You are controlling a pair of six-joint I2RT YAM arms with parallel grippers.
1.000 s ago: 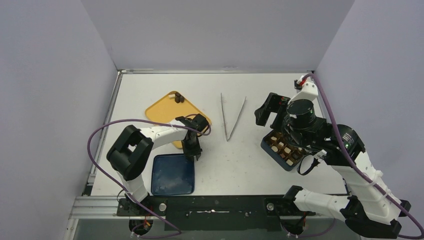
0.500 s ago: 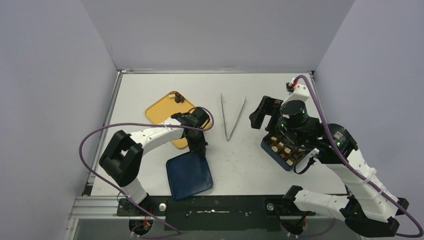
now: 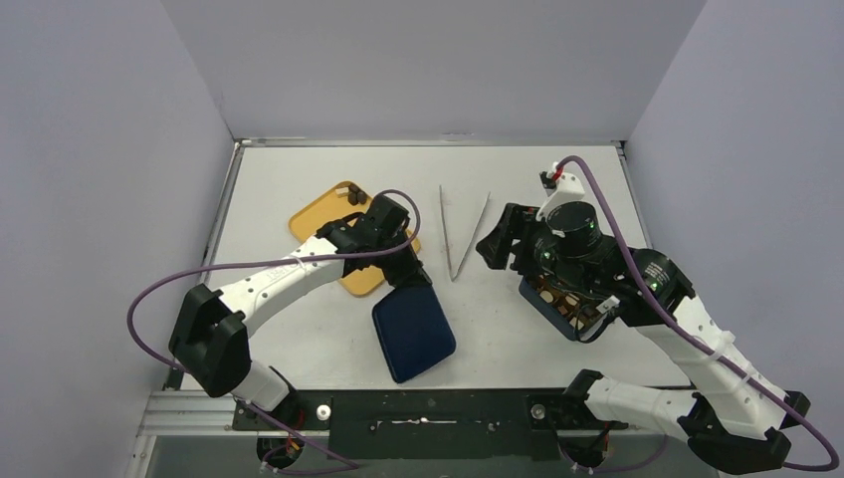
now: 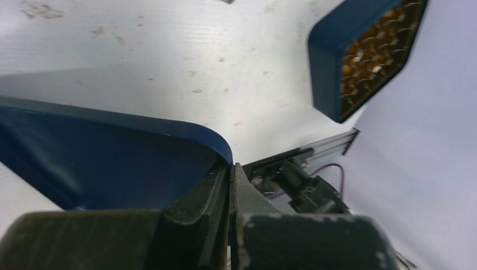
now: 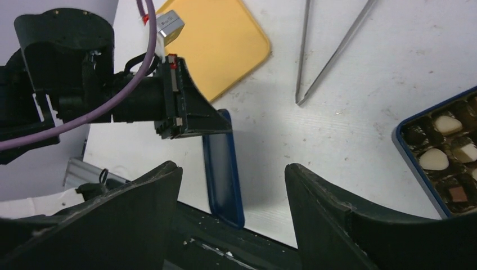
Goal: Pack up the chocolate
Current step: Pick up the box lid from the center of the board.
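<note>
Two fingers of the left gripper [image 4: 230,169] are pressing fully together on the rounded rim of the dark blue lid [image 3: 413,337], a smooth, glossy square with soft corners, which is tilting up from the white table [image 3: 299,169]. The right gripper [image 5: 233,174] is standing wide open and is holding nothing. Many tiny chocolate pieces [image 5: 444,125], cream and brown, are sitting in the compartments of the blue box [image 5: 400,147], near the thin metal tongs [image 5: 303,50].
</note>
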